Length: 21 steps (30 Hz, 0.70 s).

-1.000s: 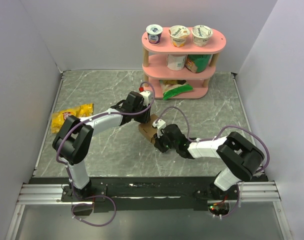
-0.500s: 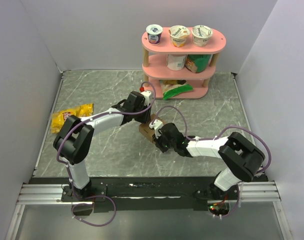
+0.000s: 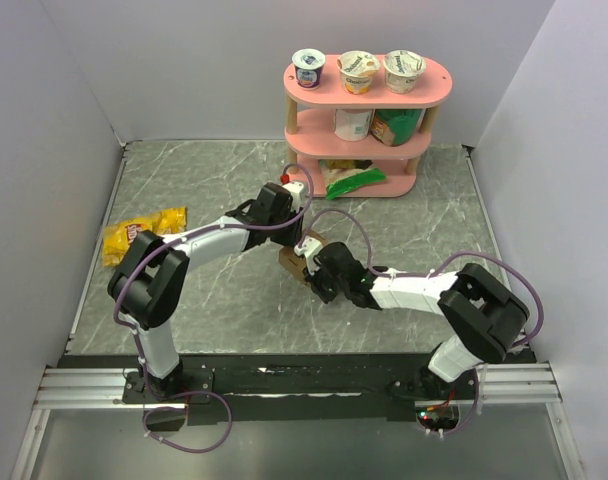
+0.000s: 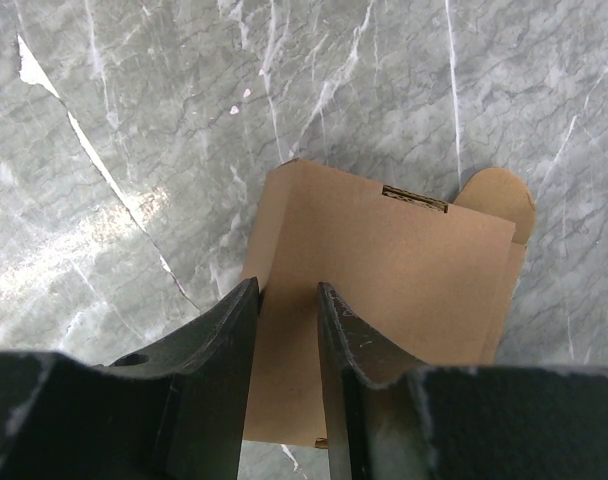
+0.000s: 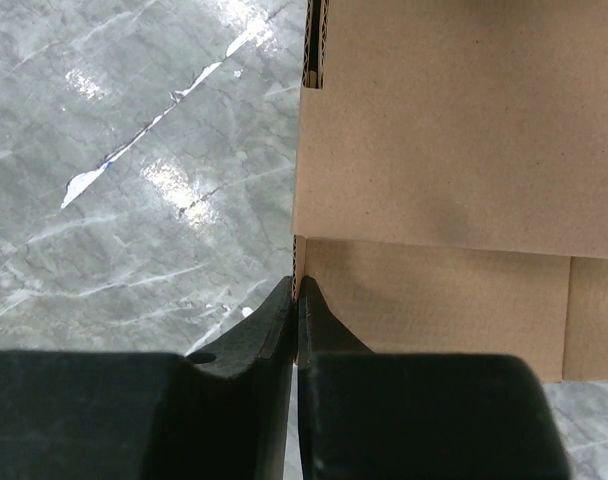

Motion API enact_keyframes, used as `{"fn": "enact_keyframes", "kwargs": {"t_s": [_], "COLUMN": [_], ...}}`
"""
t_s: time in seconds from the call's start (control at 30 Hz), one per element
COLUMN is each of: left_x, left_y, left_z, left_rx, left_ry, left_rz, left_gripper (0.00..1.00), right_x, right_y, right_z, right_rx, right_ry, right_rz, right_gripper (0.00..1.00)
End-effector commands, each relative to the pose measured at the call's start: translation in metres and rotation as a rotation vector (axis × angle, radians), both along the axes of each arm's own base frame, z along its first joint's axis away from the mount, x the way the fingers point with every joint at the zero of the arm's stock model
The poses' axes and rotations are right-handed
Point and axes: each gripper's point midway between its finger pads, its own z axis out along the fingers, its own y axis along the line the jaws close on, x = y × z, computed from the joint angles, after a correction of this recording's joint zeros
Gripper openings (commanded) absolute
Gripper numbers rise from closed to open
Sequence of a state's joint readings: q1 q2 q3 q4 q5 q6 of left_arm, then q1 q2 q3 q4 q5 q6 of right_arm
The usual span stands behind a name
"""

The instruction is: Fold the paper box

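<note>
The paper box (image 3: 292,259) is plain brown cardboard, partly folded, lying mid-table between both arms. In the left wrist view the box (image 4: 404,260) shows a flat top face with a slot and a rounded tab at its far right. My left gripper (image 4: 287,290) hangs over its near left edge, jaws part way apart, bare cardboard showing in the gap. My right gripper (image 5: 298,285) is shut on the thin corrugated edge of a box wall (image 5: 444,130). From above, the left gripper (image 3: 288,238) comes in from the upper left and the right gripper (image 3: 307,272) from the lower right.
A pink three-tier shelf (image 3: 364,120) with yogurt cups and packets stands at the back. A yellow snack bag (image 3: 142,233) lies at the left. White walls close in the grey marble table (image 3: 414,220) on both sides.
My right gripper has pinched down on the box wall and shifted slightly left toward the box. The left arm has held still.
</note>
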<state>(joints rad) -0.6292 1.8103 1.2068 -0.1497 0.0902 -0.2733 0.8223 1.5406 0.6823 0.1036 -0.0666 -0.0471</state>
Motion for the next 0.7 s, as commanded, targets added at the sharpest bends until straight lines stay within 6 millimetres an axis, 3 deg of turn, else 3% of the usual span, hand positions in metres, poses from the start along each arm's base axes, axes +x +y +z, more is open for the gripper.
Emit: {"fn": "enact_keyframes", "kwargs": {"t_s": [0.0, 0.13, 0.5, 0.67], "left_x": [-0.020, -0.027, -0.051, -0.065], "left_y": [-0.005, -0.011, -0.031, -0.038], "left_z": [-0.016, -0.011, 0.019, 0.020], "left_rx": [0.014, -0.052, -0.260, -0.294], "left_ry": [0.071, 0.071, 0.086, 0.111], "left_rz": [-0.024, -0.040, -0.092, -0.105], "left_gripper": [0.35, 0.34, 0.33, 0.33], "right_x": [0.012, 0.014, 0.016, 0.021], "right_y": [0.020, 0.023, 0.022, 0.020], "right_z": [0.026, 0.032, 0.018, 0.016], "right_rx": [0.049, 0.050, 0.051, 0.057], "right_ry": [-0.041, -0.032, 0.002, -0.004], "right_rz": [0.023, 0.021, 0.002, -0.017], "right_gripper": [0.08, 0.08, 0.07, 0.03]}}
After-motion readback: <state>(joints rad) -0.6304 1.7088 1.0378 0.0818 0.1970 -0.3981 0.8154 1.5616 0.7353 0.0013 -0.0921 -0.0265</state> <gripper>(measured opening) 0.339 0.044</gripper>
